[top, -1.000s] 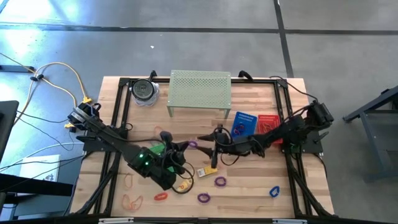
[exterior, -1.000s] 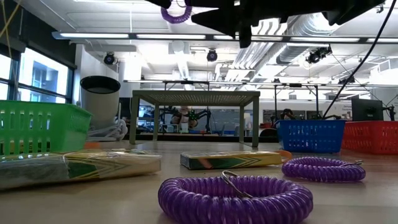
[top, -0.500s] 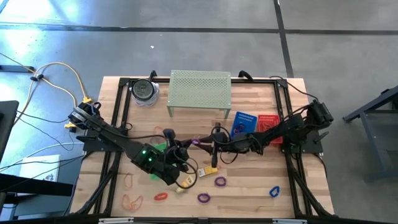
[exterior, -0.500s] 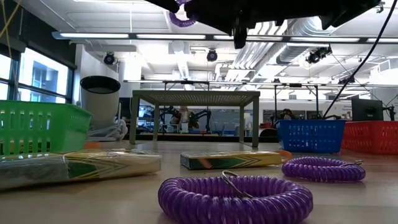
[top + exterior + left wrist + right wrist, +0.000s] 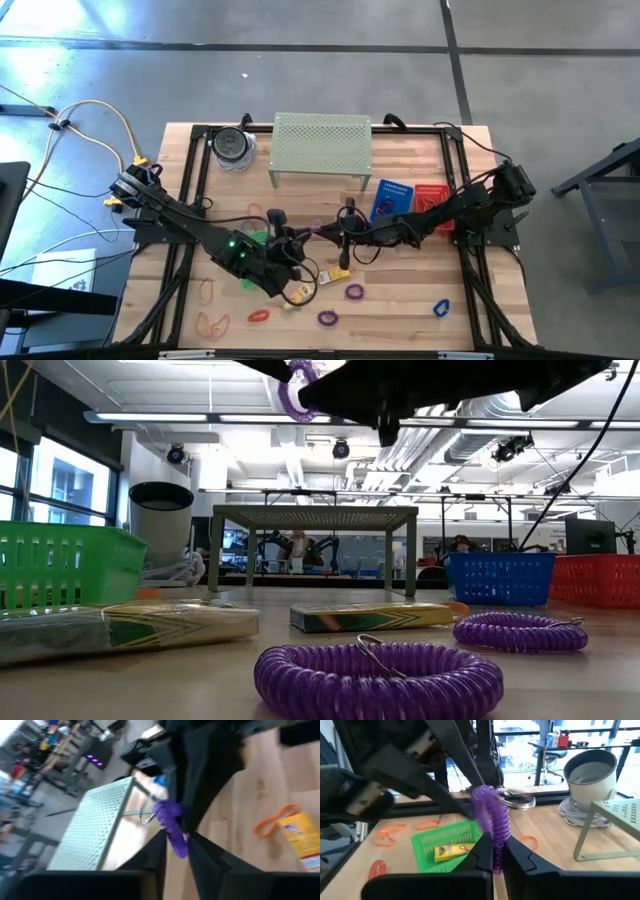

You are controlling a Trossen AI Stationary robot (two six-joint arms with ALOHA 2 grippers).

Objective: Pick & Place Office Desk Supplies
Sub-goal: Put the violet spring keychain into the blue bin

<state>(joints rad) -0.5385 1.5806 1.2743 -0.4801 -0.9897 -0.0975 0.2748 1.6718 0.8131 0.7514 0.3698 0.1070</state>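
Meeting mid-table above the wood, both grippers pinch one purple coil loop (image 5: 318, 229) between them, held in the air. Right gripper (image 5: 497, 854) is clamped narrow on the loop's lower part, which stands upright from its fingertips. Left gripper (image 5: 176, 836) has its fingers close around the same loop (image 5: 171, 824) from the opposite side; can't tell if it grips firmly or is just touching. Low view shows the loop (image 5: 296, 388) hanging high under the dark arms. Below the grippers: green basket (image 5: 446, 841) holding a yellow packet (image 5: 452, 851), orange loops (image 5: 390, 829) beside it. Other purple loops (image 5: 378, 678) lie on the table (image 5: 400, 290) nearer the front edge. Perforated shelf (image 5: 321, 141) stands beyond the grippers.
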